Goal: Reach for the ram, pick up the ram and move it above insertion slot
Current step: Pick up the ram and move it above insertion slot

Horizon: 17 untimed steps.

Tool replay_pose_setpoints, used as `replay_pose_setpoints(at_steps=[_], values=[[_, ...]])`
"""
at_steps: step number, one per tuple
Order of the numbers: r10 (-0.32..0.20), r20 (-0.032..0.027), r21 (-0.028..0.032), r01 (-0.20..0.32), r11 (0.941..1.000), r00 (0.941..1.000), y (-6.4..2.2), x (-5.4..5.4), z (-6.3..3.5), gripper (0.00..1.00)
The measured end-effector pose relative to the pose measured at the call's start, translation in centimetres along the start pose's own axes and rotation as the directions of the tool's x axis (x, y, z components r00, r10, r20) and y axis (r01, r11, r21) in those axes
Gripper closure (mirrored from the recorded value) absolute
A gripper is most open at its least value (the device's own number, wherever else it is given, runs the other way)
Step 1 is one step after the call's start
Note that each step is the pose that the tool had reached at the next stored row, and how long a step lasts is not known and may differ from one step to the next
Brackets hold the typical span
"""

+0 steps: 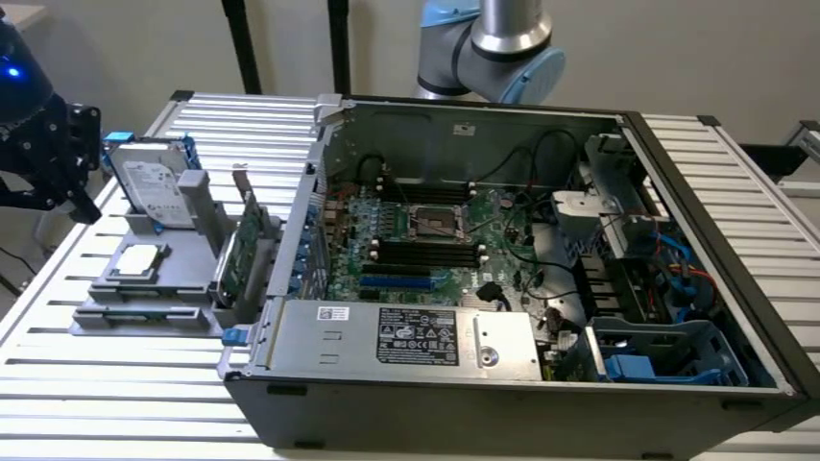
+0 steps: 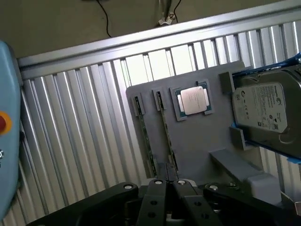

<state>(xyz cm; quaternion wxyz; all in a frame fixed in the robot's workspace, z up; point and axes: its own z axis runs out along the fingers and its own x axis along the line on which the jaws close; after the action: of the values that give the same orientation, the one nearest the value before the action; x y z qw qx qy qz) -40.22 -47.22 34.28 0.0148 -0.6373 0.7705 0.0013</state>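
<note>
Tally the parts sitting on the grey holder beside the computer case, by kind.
Hard drive: 1
Processor chip: 1
Circuit boards on edge: 3
Total: 5

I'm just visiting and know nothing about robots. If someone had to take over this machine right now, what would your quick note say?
Gripper: shut, holding nothing, poised over the gray holder that sits beside the open computer case.
Ram: standing edge-on in the holder, beside the processor chip and near the hard drive; not gripped.
Insertion slot: black slots on the motherboard, which look empty.
Done: gripper is lined up close to the ram.
Left: ram not yet grasped, lifted or brought above the slot.
</note>
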Motion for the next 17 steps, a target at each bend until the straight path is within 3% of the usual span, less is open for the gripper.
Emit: replay_pose_setpoints(at_steps=[3,7,11,15,17], values=[[-0.054,0.0010,0.0007,0.054,0.9985,0.9985,0.01,0.00,0.06,0.89],[-0.126,0.0025,-0.0001,0.126,0.9920,0.9920,0.01,0.01,0.20,0.89],[-0.199,0.0041,-0.0015,0.199,0.9801,0.9800,0.01,0.01,0.32,0.89],[-0.269,0.0055,-0.0026,0.269,0.9632,0.9632,0.01,0.01,0.37,0.89],[-0.283,0.0059,-0.0028,0.283,0.9592,0.9592,0.01,0.01,0.37,0.89]])
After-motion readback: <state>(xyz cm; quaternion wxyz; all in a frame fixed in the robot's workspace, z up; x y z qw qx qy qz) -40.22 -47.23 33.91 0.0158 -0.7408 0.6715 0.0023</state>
